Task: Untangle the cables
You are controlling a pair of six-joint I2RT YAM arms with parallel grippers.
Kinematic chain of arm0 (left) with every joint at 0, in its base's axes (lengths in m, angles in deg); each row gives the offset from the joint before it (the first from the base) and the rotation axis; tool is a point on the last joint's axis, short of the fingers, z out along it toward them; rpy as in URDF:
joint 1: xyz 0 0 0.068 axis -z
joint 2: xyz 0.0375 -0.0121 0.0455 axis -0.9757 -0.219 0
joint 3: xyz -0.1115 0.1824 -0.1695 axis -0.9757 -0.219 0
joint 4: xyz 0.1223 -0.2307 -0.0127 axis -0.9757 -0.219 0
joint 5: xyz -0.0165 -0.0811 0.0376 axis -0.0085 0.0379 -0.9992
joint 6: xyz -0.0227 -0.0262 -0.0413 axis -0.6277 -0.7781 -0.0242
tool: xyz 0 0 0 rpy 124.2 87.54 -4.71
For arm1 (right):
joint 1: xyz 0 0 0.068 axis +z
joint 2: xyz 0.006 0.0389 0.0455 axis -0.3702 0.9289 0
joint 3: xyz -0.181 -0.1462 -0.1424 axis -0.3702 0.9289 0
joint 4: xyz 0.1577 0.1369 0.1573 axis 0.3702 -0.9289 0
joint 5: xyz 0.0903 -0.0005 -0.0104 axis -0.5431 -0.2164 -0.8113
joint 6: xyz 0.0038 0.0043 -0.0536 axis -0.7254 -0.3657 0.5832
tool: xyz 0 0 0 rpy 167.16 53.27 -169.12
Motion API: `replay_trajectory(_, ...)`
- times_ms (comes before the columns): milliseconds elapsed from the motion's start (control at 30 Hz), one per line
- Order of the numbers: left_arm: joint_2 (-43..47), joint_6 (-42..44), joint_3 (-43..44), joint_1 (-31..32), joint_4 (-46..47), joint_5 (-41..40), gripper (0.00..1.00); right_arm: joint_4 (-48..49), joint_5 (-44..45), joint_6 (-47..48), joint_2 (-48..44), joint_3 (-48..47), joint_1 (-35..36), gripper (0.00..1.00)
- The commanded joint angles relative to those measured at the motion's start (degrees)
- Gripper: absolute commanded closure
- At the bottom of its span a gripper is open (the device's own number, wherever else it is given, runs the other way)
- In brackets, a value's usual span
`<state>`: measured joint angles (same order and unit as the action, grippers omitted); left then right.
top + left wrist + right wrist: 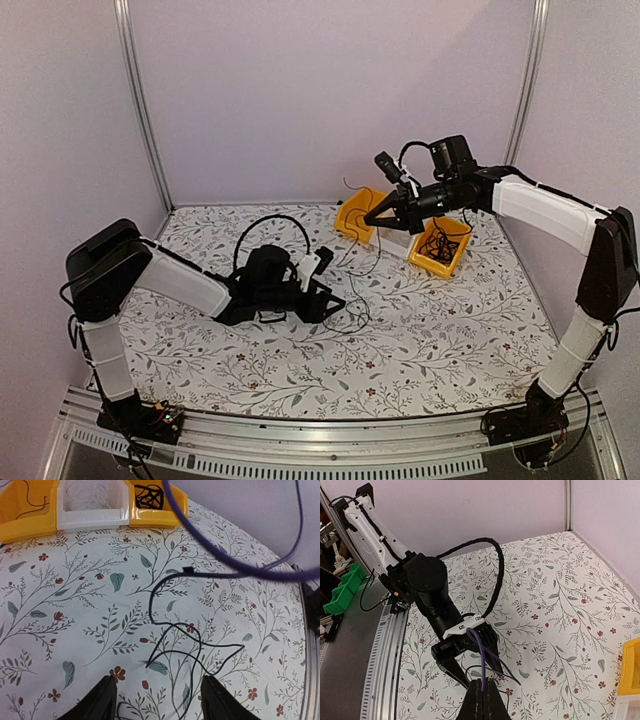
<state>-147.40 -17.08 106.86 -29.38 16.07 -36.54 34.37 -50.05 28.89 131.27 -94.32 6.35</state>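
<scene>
My left jaws are spread over a black cable (151, 605) on the counter (450, 330); my right jaws pinch a purple cable (477, 650) near a yellow bin (347, 226).

I work in a robot lab booth. Plain pale walls (330, 90) and thin silver metal posts (142, 100) stand around my table with its flowery white cloth (420, 340). A grey metal rail (330, 437) runs along the front. Small green plastic bins (344, 586) sit outside.

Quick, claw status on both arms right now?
The left claw is open, gripping nothing; a thin black cable lies loose beneath it.
The right claw is closed, pinching the purple cable.
</scene>
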Motion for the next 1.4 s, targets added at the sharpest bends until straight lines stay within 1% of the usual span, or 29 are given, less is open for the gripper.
replay_trajectory(0, -4.5, 6.3, 2.7, 2.5, 3.2, -0.6, 0.42, 2.4, -2.5, -2.1, -1.1, 0.9, -0.2, 1.0)
replay_trajectory(167, -9.5, 8.8, 6.2, 3.7, 2.9, -6.7, 0.45, 2.6, -4.3, -3.0, -0.8, 0.5, -0.3, 1.0)
replay_trajectory(333, -15.9, 8.0, 12.1, 3.7, 4.9, -10.4, 0.5, 2.7, -5.9, -3.9, -0.7, 0.0, -0.3, 1.0)
replay_trajectory(400, -17.6, 5.9, 13.9, 3.6, 5.2, -14.5, 0.53, 2.2, -6.9, -4.7, -0.9, -0.9, -0.3, 1.0)
replay_trajectory(500, -19.1, 0.9, 15.2, 3.3, 6.9, -22.3, 0.56, -0.6, -10.6, -5.5, -2.3, -4.6, -0.3, 1.0)
replay_trajectory(600, -20.6, -6.2, 17.2, 2.0, 5.9, -27.3, 0.58, -4.1, -12.8, -5.3, -4.7, -9.8, -0.3, 1.0)
replay_trajectory(700, -22.4, -12.3, 19.5, 0.2, 3.7, -29.8, 0.6, -9.3, -14.9, -4.7, -5.6, -17.5, -0.3, 1.0)
replay_trajectory(867, -23.5, -19.0, 20.6, -3.7, 3.1, -30.5, 0.61, -17.7, -13.8, -1.9, -5.2, -32.2, -0.5, 1.0)
replay_trajectory(967, -23.3, -22.8, 20.4, -6.3, 0.8, -29.7, 0.62, -18.4, -14.5, -1.5, -5.5, -37.8, -2.5, 1.0)
replay_trajectory(1100, -21.2, -27.7, 18.1, -9.6, -2.3, -27.8, 0.63, -14.9, -17.9, -5.0, -5.4, -41.7, -7.2, 1.0)
replay_trajectory(1167, -19.5, -27.2, 16.4, -10.9, -1.5, -27.5, 0.63, -14.3, -18.6, -6.6, -5.4, -42.6, -8.5, 1.0)
replay_trajectory(1233, -17.9, -26.3, 15.7, -11.6, -3.1, -29.4, 0.63, -14.1, -18.6, -6.8, -5.4, -42.9, -9.2, 1.0)
replay_trajectory(1367, -14.9, -26.7, 12.5, -13.9, -4.3, -29.9, 0.63, -12.4, -17.6, -7.8, -5.1, -43.3, -9.5, 1.0)
